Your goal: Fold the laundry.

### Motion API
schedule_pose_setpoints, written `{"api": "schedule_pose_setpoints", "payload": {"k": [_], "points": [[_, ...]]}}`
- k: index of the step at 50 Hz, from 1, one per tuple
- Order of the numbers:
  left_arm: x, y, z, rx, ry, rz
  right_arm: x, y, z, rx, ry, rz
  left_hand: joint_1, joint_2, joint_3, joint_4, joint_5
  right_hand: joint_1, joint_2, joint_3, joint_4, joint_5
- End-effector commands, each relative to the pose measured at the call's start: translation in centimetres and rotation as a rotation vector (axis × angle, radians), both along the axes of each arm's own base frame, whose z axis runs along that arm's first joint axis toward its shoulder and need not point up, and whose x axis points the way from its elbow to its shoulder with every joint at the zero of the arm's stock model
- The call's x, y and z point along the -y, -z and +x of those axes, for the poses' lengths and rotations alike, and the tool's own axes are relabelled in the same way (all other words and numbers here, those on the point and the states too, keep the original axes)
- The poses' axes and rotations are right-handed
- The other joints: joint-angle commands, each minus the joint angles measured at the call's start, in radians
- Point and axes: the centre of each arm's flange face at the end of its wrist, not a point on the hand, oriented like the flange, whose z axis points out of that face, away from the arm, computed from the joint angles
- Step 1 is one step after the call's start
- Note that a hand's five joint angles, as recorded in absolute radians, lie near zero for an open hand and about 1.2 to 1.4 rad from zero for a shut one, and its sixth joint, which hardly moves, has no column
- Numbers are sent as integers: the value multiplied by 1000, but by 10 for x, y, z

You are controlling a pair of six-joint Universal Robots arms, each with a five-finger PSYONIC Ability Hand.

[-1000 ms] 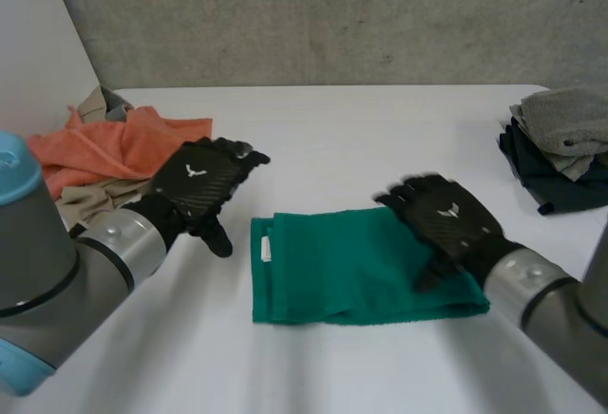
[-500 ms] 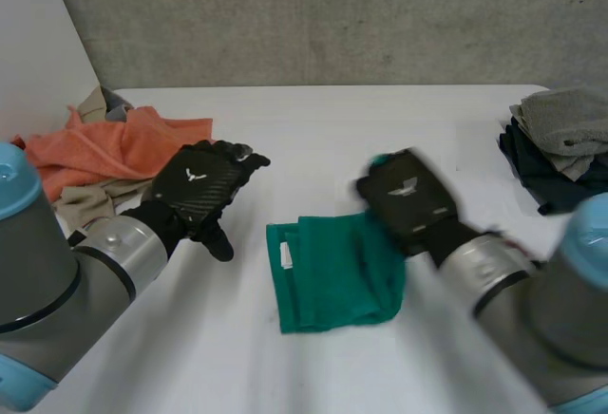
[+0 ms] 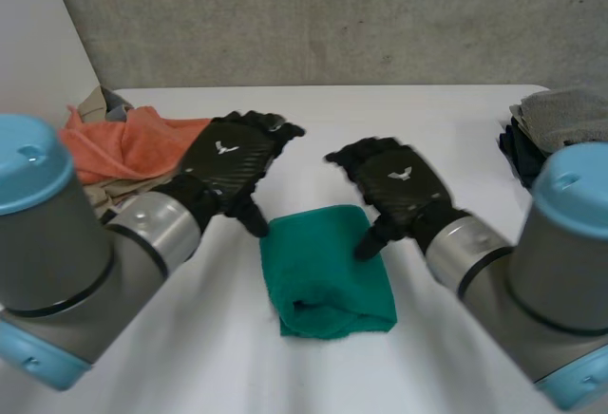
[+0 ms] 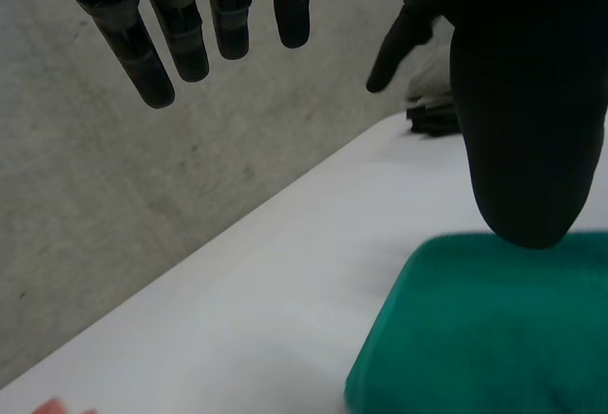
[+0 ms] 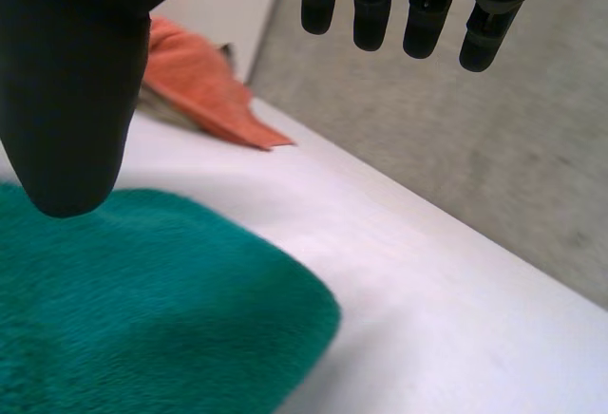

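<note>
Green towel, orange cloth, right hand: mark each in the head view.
Green towel (image 3: 328, 267), head view, middle of its top layer.
Orange cloth (image 3: 128, 143), head view, its crumpled middle.
Right hand (image 3: 399, 184), head view, back of the palm.

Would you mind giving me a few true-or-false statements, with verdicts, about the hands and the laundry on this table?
1. The green towel lies folded on the table. True.
2. The left hand is clenched on the towel. False: its fingers are straight and hold nothing.
3. An orange cloth lies bunched beside the left arm. True.
4. The right hand holds the orange cloth. False: it is open, at the towel's far edge.
5. The stack of grey and dark cloths sits beside the orange cloth. False: it is at the table's opposite edge, on the robot's right.
</note>
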Motion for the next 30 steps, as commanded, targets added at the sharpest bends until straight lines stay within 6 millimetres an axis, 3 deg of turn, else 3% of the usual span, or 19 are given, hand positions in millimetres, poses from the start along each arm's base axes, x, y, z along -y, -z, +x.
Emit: {"api": "schedule_pose_setpoints", "payload": {"k": [1,5,10,13,17,24,30], "points": [[-19,17,-36,32,35,53,26,15,-22,39,96,196,-16,-34,-40,-31,-50,-48,-40,-33,-35,-42],[-23,46,-46,98,13,111,33,40,-22,-6,89,321,-16,-34,-40,-31,-50,-48,-40,-33,-35,-42],[-14,87,-43,206,-76,191,34,69,-16,-47,61,427,-16,-34,-40,-31,-50,-48,-40,-33,-35,-42],[-9,101,-34,259,-126,239,34,88,-12,-76,50,450,-16,-34,-40,-31,-50,-48,-40,-33,-35,-42],[-9,111,-23,322,-149,302,35,93,-12,-125,54,400,-16,-34,-40,-31,-50,-48,-40,-33,-35,-42],[-8,105,-6,368,-153,375,35,73,-14,-235,81,203,-16,-34,-40,-31,-50,-48,-40,-33,-35,-42],[-2,56,-6,221,-76,278,13,40,-6,-312,59,-50,-16,-34,-40,-31,-50,-48,-40,-33,-35,-42]]}}
